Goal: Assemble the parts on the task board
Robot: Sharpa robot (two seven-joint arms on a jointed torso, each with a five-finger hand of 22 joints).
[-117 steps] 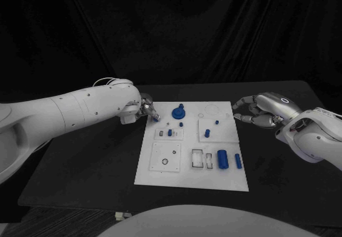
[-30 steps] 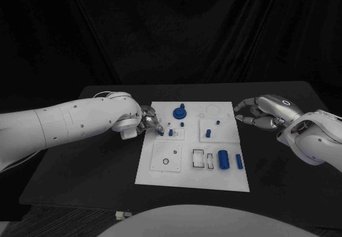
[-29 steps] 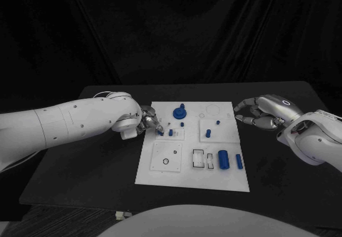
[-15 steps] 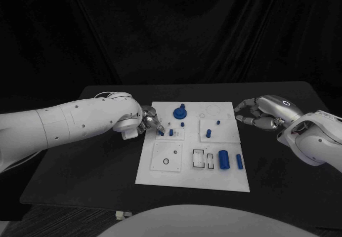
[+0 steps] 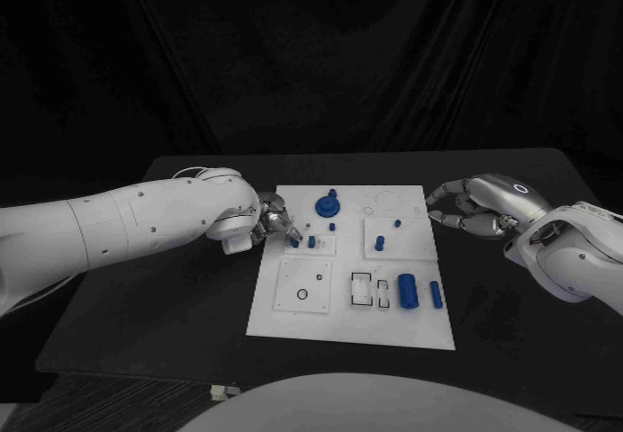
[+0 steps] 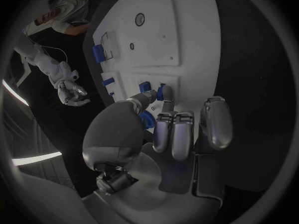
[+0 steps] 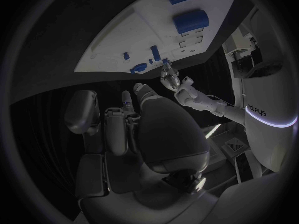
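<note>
So there's a black table (image 5: pixel 169 297) filling the middle of the frame, and dead centre on it sits the white task board (image 5: pixel 353 265), running from just above centre down toward the lower middle. The left hand (image 5: pixel 272 220) is at the board's upper left edge, left of centre in the frame, and it looks like its fingertips are pinched on a small blue peg (image 5: pixel 293 240) right over the upper-left panel of the board; in the left wrist view you can see the thumb and one finger meeting at a blue piece (image 6: pixel 148 118) while the other fingers (image 6: pixel 176 134) are curled in toward the palm. The right hand (image 5: pixel 474 211) hangs at the board's upper right corner, right of centre, fingers curled in loosely with nothing in them that I can see, though I honestly can't tell if they touch the board. Parts-wise, going by size: a fat blue cylinder (image 5: pixel 408 290) in the lower right of the board, a round knob piece (image 5: pixel 328 206) near the top edge, a slimmer blue bar (image 5: pixel 435 293) just beside the cylinder, then a short upright peg (image 5: pixel 378 242) and a tiny one (image 5: pixel 313 241) next to the left fingertips.
</note>
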